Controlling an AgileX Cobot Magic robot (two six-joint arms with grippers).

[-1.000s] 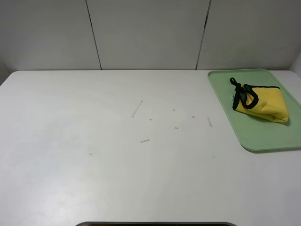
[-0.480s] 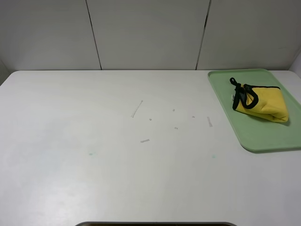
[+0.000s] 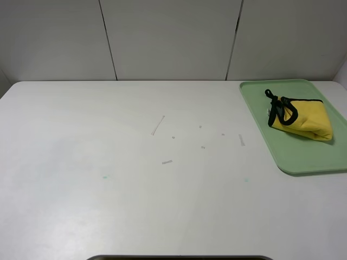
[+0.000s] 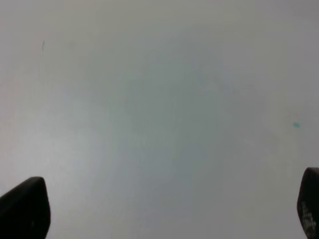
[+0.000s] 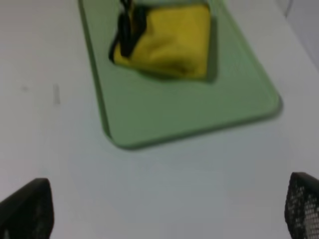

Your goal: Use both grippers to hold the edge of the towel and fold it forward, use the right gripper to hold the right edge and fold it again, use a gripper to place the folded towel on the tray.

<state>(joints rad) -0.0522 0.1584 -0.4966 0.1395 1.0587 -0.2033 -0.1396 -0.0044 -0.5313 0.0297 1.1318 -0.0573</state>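
Note:
The yellow towel (image 3: 304,118) lies folded into a small bundle on the pale-green tray (image 3: 303,157) at the table's right side. Its black trim and corner loop (image 3: 277,106) bunch at its left end. The right wrist view shows the towel (image 5: 167,40) on the tray (image 5: 189,114), well ahead of my right gripper (image 5: 164,209), whose fingertips (image 5: 27,209) stand wide apart and empty. My left gripper (image 4: 164,209) is open and empty over bare table; only its fingertips (image 4: 25,209) show. Neither arm shows in the exterior high view.
The white table (image 3: 135,189) carries a few small scraps (image 3: 158,125) near its middle and faint green specks (image 3: 104,176). A grey panelled wall (image 3: 168,38) rises behind the table. A dark edge (image 3: 179,257) sits at the table's front.

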